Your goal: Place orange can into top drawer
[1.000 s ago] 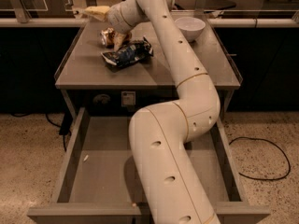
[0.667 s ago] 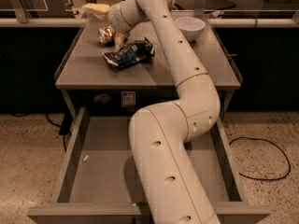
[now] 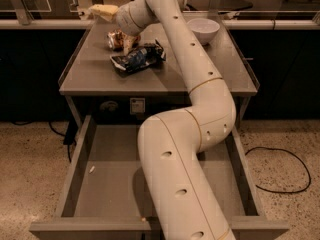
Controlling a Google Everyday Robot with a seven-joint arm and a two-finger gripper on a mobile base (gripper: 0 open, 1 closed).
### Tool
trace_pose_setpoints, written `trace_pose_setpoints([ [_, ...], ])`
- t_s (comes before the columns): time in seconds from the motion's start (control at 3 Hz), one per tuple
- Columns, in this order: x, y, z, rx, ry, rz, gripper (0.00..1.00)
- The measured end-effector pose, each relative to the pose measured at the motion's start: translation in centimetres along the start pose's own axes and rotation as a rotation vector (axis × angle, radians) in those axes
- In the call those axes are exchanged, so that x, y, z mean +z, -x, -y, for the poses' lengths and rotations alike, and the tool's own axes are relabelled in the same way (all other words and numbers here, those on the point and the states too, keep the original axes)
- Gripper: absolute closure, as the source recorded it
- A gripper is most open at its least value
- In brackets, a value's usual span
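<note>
The orange can (image 3: pixel 115 39) lies on the grey table top (image 3: pixel 100 76) near the back left, shiny with a silver end. My gripper (image 3: pixel 125 43) is at the end of the white arm, right against the can's right side, just above the table. The arm hides how it stands around the can. The top drawer (image 3: pixel 107 176) is pulled open below the table in the foreground. Its flat grey bottom is bare except for a small white speck at the left. The arm's lower links cover the drawer's middle and right.
A dark blue chip bag (image 3: pixel 138 59) lies just right of and in front of the can. A white bowl (image 3: pixel 202 30) stands at the back right of the table. A pale yellow finger of my open gripper is at the back left edge. A black cable (image 3: pixel 282 171) loops on the floor at the right.
The gripper has shifted very slightly by the can. The can, the bag and the drawer stay in place.
</note>
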State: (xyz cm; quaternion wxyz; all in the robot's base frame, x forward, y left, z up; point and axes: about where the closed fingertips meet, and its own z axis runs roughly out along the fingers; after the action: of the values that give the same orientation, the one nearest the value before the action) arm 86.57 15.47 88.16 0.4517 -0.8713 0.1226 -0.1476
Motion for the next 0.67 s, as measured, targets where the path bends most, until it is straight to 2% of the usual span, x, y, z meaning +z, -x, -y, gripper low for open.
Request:
trace_pose_setpoints([
  [0.33, -0.2, 0.0, 0.2, 0.000, 0.000, 0.000, 0.00],
  [0.67, 1.4, -1.5, 0.7, -0.027, 0.085, -0.111, 0.00],
])
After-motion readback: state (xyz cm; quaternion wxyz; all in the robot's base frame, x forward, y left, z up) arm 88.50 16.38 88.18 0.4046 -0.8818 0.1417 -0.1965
